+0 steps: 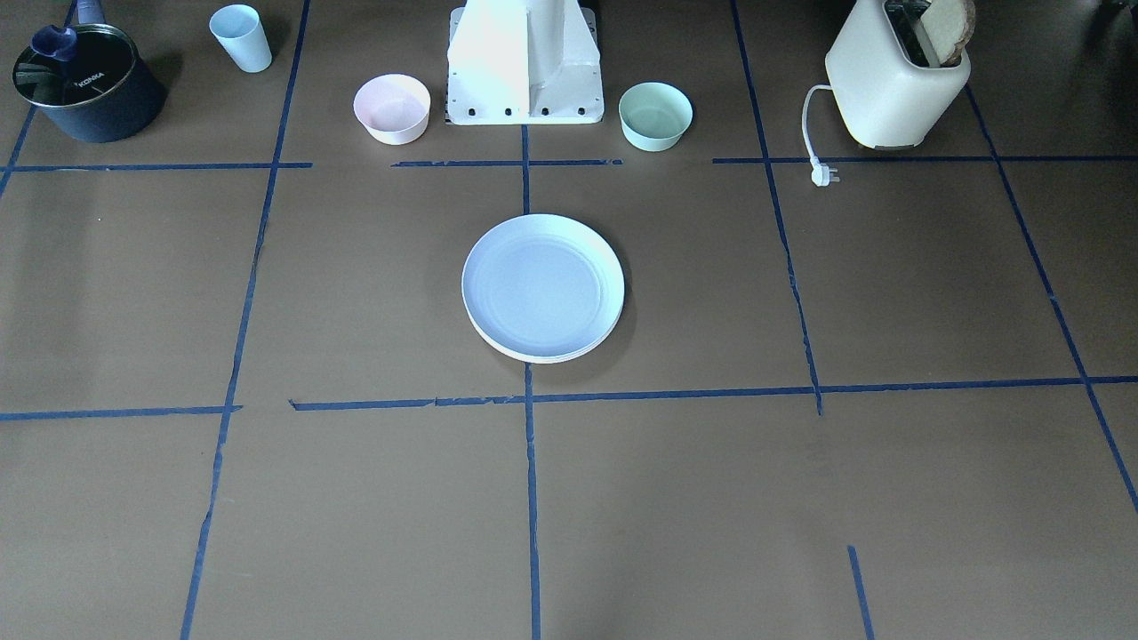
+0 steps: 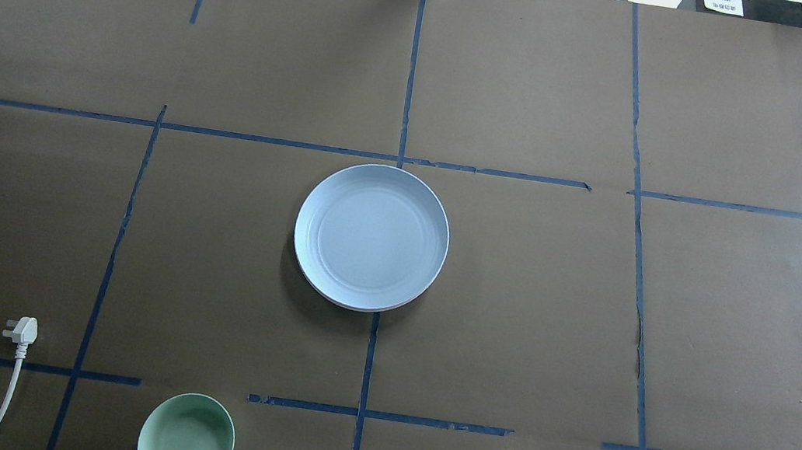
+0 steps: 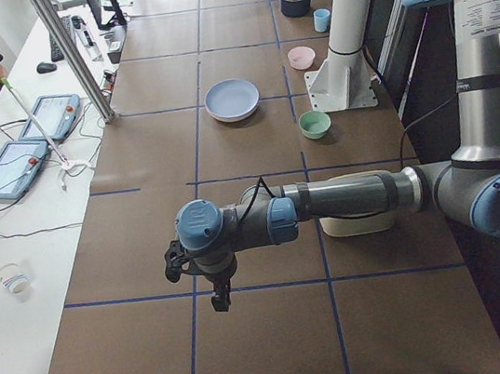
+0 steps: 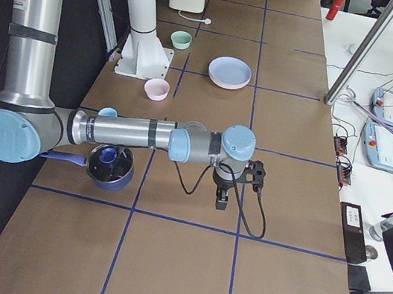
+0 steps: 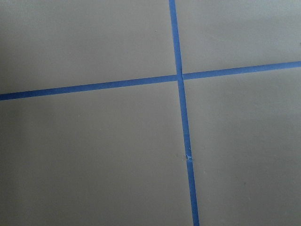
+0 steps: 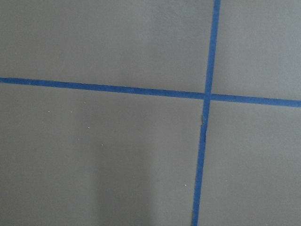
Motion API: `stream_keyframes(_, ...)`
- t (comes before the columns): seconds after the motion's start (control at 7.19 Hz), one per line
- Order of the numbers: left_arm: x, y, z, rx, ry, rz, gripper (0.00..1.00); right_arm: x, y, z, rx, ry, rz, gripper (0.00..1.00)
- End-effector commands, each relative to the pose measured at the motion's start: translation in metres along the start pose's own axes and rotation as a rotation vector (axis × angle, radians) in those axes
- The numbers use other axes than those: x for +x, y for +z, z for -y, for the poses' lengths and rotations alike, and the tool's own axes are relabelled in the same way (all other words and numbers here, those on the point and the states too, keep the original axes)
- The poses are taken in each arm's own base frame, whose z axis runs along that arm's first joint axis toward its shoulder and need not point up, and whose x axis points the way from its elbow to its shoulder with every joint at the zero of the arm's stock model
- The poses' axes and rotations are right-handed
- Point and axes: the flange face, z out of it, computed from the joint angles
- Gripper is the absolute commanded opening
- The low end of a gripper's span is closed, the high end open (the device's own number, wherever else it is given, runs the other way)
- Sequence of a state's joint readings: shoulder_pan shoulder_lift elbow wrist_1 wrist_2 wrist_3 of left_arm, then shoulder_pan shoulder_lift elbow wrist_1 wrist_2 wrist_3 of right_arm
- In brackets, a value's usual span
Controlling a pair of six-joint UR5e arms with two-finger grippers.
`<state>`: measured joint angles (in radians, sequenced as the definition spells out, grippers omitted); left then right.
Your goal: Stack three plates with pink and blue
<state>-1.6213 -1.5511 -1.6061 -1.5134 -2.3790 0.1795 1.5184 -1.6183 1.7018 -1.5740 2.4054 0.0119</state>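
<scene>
One stack of plates stands in the middle of the table. The light blue plate (image 1: 542, 284) lies on top and also shows in the overhead view (image 2: 371, 235). A cream rim (image 1: 533, 356) shows under its near edge. The pink plate is hidden from view. My left gripper (image 3: 218, 300) hangs over bare table far from the stack, at the table's left end. My right gripper (image 4: 221, 202) hangs over bare table at the right end. I cannot tell whether either gripper is open or shut. Both wrist views show only brown table and blue tape.
A small pink bowl (image 1: 392, 108) and a mint-green bowl (image 1: 655, 116) flank the robot base (image 1: 524, 67). A cream toaster (image 1: 898, 80) with its plug (image 1: 824, 175) is on my left side. A dark pot (image 1: 87, 84) and a pale blue cup (image 1: 241, 37) are on my right.
</scene>
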Motion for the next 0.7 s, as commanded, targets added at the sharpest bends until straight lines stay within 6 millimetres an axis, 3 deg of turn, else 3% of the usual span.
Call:
stream_keyframes(0.0, -0.001, 0.001, 0.0, -0.001, -0.001, 0.001, 1.0, 0.051, 0.003, -0.024, -0.002, -0.02, 0.006, 1.0)
stream_keyframes(0.14, -0.001, 0.001, -0.001, -0.002, -0.002, 0.0, 1.0, 0.059, 0.002, -0.032, 0.002, -0.004, 0.012, 1.0)
stream_keyframes(0.42, -0.003, 0.003, -0.004, -0.006, -0.006, -0.001, 1.0, 0.056, -0.004, -0.021, 0.013, -0.006, -0.02, 1.0)
stream_keyframes(0.56, -0.003, 0.004, -0.004, -0.007, -0.008, -0.001, 1.0, 0.065, 0.004, -0.034, -0.006, 0.016, -0.018, 1.0)
